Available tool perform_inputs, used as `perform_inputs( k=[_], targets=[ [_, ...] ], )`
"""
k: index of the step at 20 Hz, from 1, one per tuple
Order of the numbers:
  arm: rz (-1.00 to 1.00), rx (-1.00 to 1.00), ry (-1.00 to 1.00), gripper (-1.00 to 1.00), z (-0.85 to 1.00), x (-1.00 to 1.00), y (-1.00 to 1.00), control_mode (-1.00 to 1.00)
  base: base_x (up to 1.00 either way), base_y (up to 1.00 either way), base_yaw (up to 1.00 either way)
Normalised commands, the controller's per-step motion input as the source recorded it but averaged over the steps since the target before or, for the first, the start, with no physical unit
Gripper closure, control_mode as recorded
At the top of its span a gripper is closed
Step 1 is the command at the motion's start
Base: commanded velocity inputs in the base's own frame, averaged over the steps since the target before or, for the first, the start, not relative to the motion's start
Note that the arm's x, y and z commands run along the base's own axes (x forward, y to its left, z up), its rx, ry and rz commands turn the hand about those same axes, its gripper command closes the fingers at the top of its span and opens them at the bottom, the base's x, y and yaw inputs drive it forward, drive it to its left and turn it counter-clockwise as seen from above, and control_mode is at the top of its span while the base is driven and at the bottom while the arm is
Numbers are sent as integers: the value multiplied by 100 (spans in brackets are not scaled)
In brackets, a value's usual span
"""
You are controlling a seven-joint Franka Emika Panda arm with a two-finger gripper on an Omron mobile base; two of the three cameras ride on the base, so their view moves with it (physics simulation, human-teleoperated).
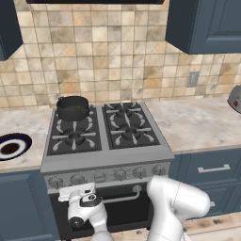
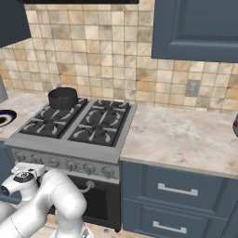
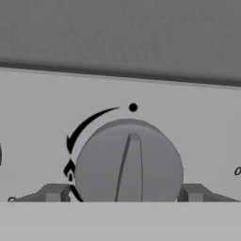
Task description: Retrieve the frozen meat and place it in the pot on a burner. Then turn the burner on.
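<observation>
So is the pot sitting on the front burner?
No, the pot sits on the back left burner of the stove, up against the tiled wall.

Stove front, counter and wall fittings

A dark-rimmed plate (image 1: 13,146) is seen on the counter (image 1: 197,124) at its left edge, left of the stove. A row of grey knobs (image 1: 120,175) is set along the stove's front panel, one knob (image 3: 128,162) being shown close up with its ridge nearly upright beneath a black dot. An outlet (image 2: 191,87) is mounted on the tiled wall.
</observation>
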Motion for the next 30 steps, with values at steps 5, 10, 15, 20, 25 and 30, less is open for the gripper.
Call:
perform_inputs(
  k=[5,10,15,20,25,30],
  targets=[
    [0,-2,-5,100,0,0,6,-100,0,0,0],
    [0,-22,-4,100,0,0,2,-100,0,0,0],
    [0,-50,0,100,-13,2,7,-100,0,0,0],
    [-2,-45,9,100,-22,13,33,-100,0,0,0],
    [-5,-47,8,100,-26,18,44,-100,0,0,0],
    [-9,-42,9,100,-31,22,47,-100,0,0,0]
  ],
)
